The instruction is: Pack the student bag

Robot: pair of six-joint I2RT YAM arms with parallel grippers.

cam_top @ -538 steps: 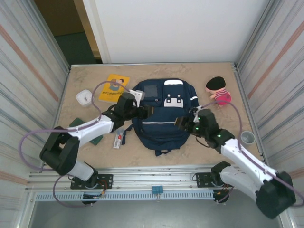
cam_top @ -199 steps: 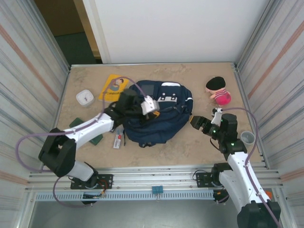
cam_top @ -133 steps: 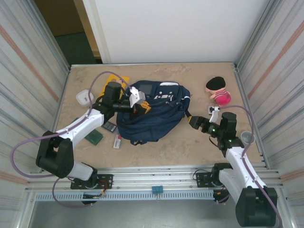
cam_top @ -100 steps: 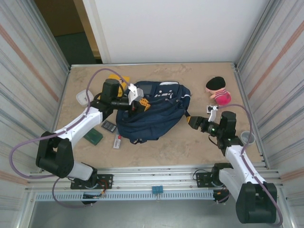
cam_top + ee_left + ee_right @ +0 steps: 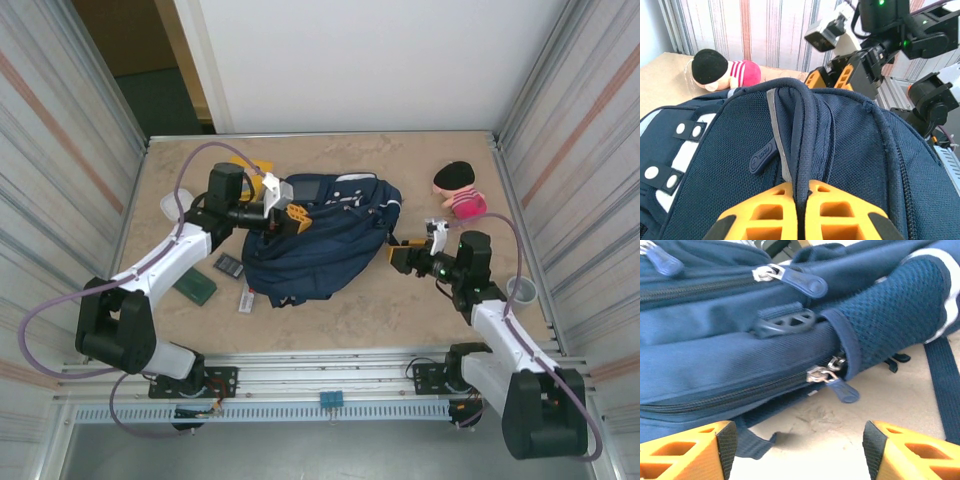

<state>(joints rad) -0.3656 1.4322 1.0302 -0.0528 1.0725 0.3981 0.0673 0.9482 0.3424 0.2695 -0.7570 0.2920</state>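
Note:
The student bag (image 5: 330, 245) is a navy backpack lying bunched in the middle of the table. My left gripper (image 5: 290, 215) is shut on a fold of its fabric and holds that part lifted. In the left wrist view the orange fingers (image 5: 840, 210) pinch the fold, with the bag (image 5: 865, 155) spreading out beyond them. My right gripper (image 5: 402, 256) hovers low at the bag's right side, open and holding nothing. In the right wrist view its gripper (image 5: 797, 440) faces the bag (image 5: 730, 370), with a zip pull (image 5: 842, 388) just ahead above bare table.
A pink doll with black hair (image 5: 458, 190) sits at the back right and a grey cup (image 5: 520, 290) at the right edge. A yellow book (image 5: 255, 166), a white case (image 5: 168, 205), a green item (image 5: 196, 288), a dark device (image 5: 230, 265) and a small tube (image 5: 246, 297) lie left of the bag.
My left gripper pulled the bag's fabric up and to the back left, dragging and bunching the bag. My right gripper turned at the bag's side and its jaws narrowed a little.

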